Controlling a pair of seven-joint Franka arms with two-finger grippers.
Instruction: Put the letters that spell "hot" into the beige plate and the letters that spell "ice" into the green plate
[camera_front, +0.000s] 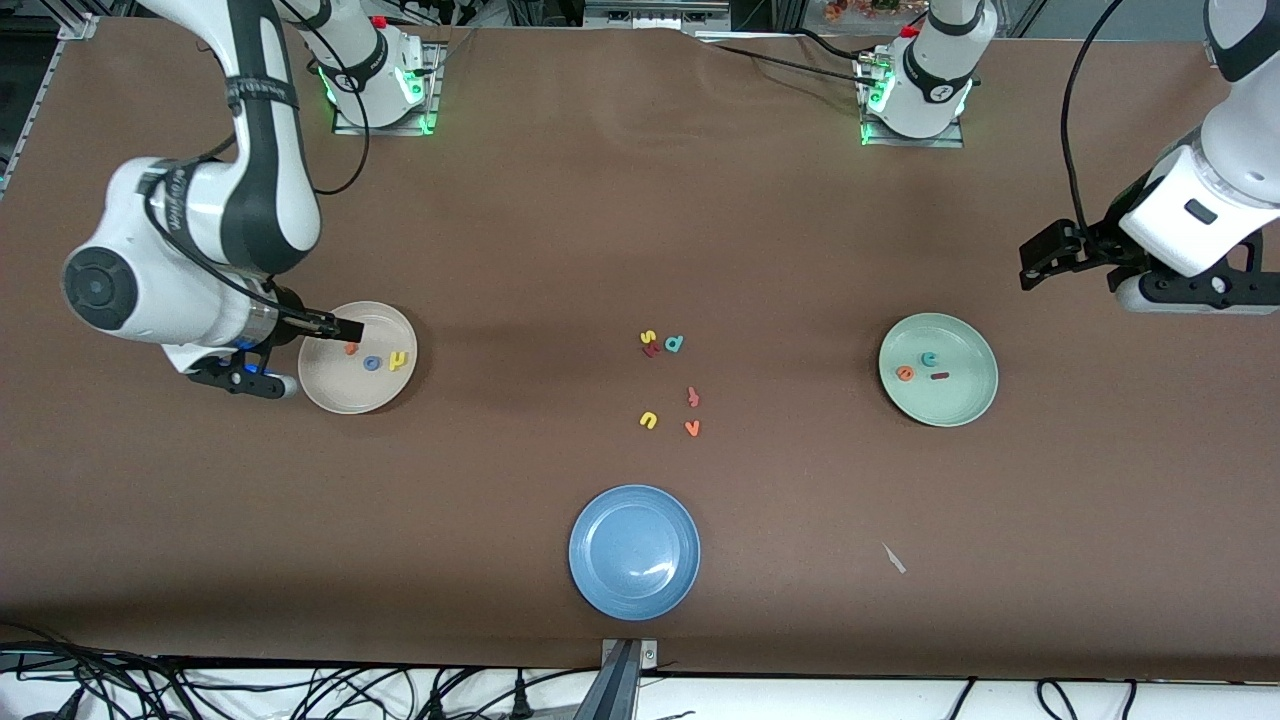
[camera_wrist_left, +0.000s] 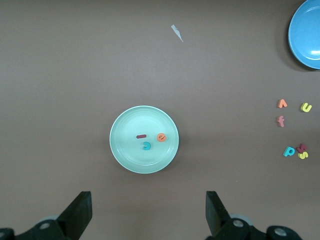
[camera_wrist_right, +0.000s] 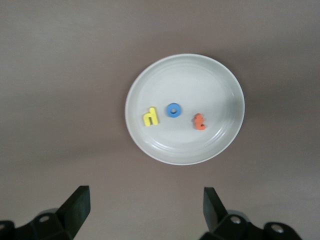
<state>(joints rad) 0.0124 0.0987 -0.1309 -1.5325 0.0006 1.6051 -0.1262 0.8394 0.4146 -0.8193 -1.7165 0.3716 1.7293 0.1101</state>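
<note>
The beige plate (camera_front: 340, 392) (camera_wrist_right: 185, 75) holds the yellow h (camera_front: 398, 360) (camera_wrist_right: 151, 116), blue o (camera_front: 372, 363) (camera_wrist_right: 173, 110) and orange t (camera_front: 351, 348) (camera_wrist_right: 199, 121). My right gripper (camera_front: 315, 356) (camera_wrist_right: 145, 205) hangs open and empty over the plate's edge. The green plate (camera_front: 952, 402) (camera_wrist_left: 131, 156) holds the dark red i (camera_front: 940, 376) (camera_wrist_left: 141, 136), teal c (camera_front: 929, 359) (camera_wrist_left: 146, 145) and orange e (camera_front: 905, 373) (camera_wrist_left: 161, 136). High over the table beside the green plate, toward the left arm's end, my left gripper (camera_front: 1085, 275) (camera_wrist_left: 148, 210) is open and empty.
Loose letters lie mid-table: yellow s (camera_front: 648, 337), a dark red letter (camera_front: 652, 350), teal d (camera_front: 674, 344), an orange-red f (camera_front: 692, 397), yellow u (camera_front: 648, 420), orange v (camera_front: 692, 428). A blue plate (camera_front: 634, 551) sits nearer the camera, a white scrap (camera_front: 893, 558) beside it.
</note>
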